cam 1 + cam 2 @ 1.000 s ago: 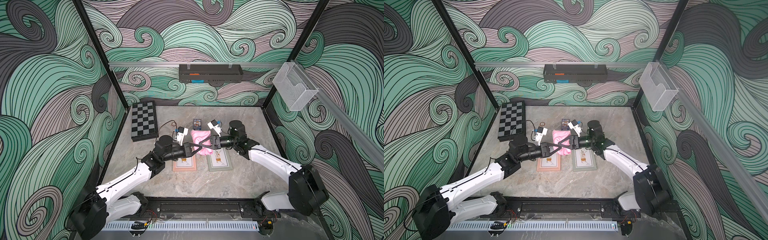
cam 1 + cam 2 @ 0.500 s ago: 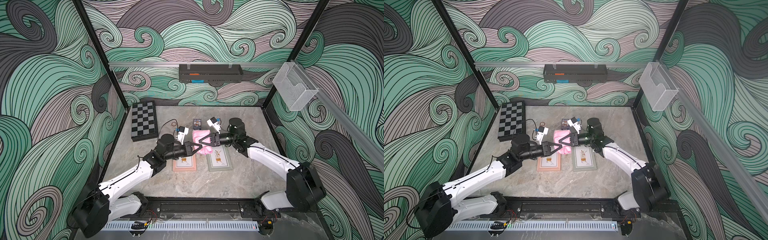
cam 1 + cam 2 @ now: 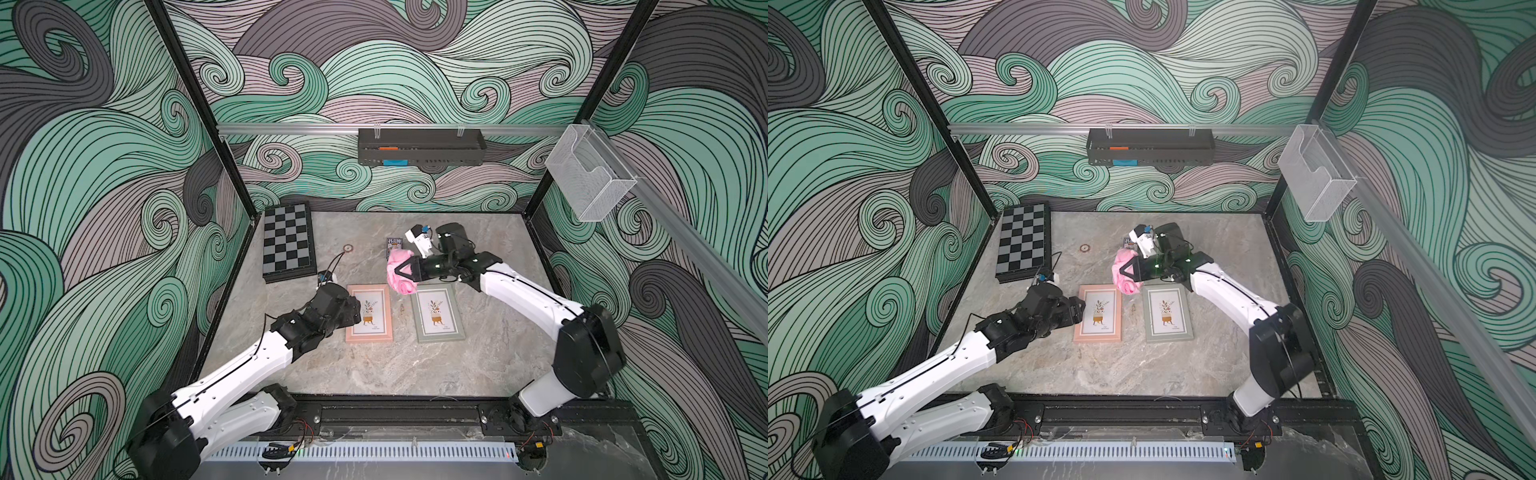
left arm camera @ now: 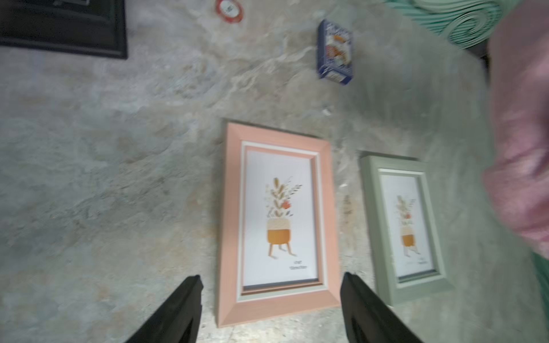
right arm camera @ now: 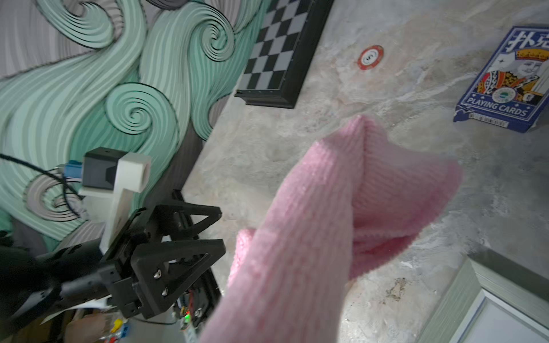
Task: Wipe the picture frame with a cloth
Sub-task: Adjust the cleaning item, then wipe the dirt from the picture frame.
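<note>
The right pincer (image 3: 402, 269) is squeezed tight on the pink cloth (image 3: 400, 286). The cloth is all bunched up. It hangs from the pincer in the air, up off the gray surface (image 3: 374, 365).

In both top views the cloth is just on the 12 o'clock side of two picture frames, over the gap between them. Its low end shows over the 11 o'clock corner of the green frame (image 3: 437, 313). I cannot tell if it touches that corner.

The two frames lie flat, side by side, near each other but not touching. The pink frame (image 3: 374, 316) is at 9 o'clock from the green frame. Each one has a picture of a plant in a pot.

The left pincer (image 3: 352, 309) is at the 9 o'clock edge of the pink frame. In the left wrist view its two black fingers (image 4: 178, 308) are wide apart, and the end of the pink frame shows between them. It holds nothing.

A chess board (image 3: 286, 241) lies at the 10 o'clock corner of the surface. A round chip (image 3: 348, 248) lies at 12 o'clock from the pink frame. A box of playing cards (image 3: 392, 244) lies just at 12 o'clock from the cloth, and the cloth hides part of it in the top views.
</note>
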